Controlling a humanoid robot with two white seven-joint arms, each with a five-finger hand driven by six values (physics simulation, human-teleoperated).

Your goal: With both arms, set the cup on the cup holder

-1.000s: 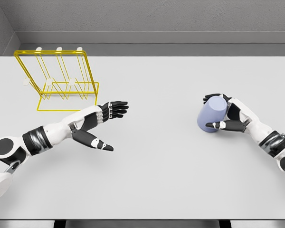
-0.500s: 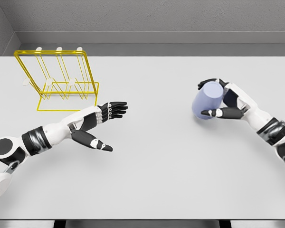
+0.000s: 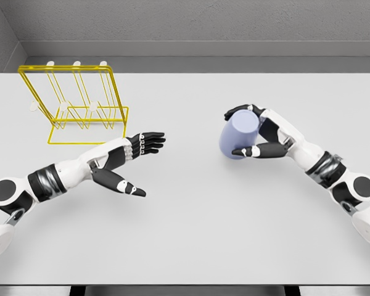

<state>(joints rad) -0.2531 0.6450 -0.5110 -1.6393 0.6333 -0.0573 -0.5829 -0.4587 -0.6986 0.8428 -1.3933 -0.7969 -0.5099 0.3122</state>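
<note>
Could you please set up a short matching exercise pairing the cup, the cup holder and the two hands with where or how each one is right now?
Things:
1. cup
2. cup holder
3. left hand
4. right hand

States:
A. standing at the table's far left
B. open, holding nothing
C. held, right of centre
D. wrapped around the cup

Pairs: 1-C, 2-A, 3-B, 4-D

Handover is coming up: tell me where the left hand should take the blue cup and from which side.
Probably the bare left-facing wall of the blue cup, approached from the left. The right hand wraps the cup's right side, fingers around the back and thumb across the front, so only the side facing the open left hand is free. The cup is tilted, so match the palm to that slant.
</note>
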